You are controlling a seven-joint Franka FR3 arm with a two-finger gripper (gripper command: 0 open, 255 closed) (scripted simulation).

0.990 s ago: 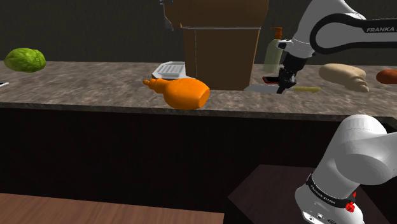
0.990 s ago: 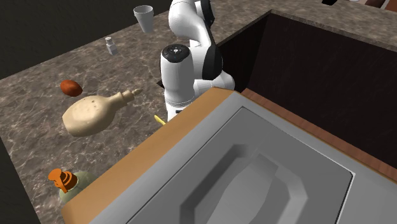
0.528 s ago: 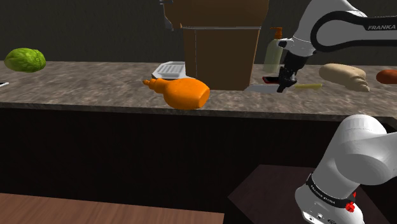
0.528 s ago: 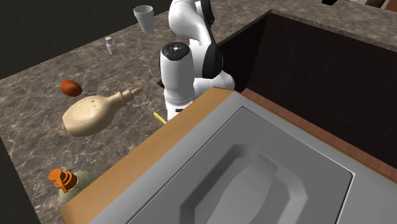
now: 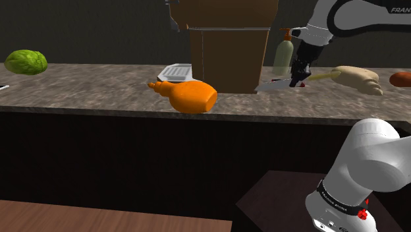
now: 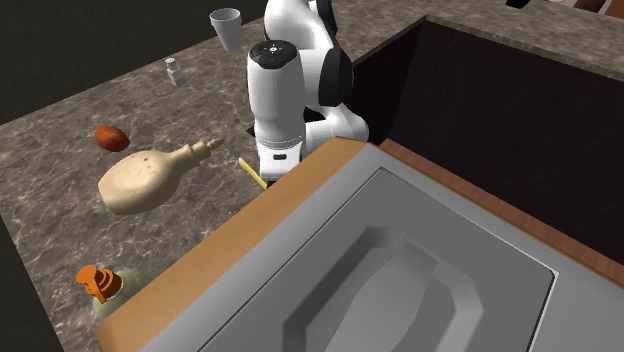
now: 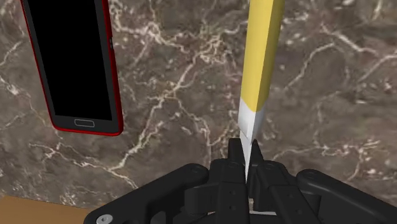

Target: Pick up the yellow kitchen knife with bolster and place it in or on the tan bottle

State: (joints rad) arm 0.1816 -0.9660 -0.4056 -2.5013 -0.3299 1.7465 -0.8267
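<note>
Two gripper fingers [image 7: 236, 156] are pinched on the yellow knife [image 7: 262, 57], so it is held up. The tan bottle [image 5: 356, 78] is laid flat nearby.

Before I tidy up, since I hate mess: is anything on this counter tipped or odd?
Two bottles lie on their sides: the orange bottle near the counter's front edge, and the tan bottle near the gripper, which clasps the knife. Nothing looks spilled.
</note>
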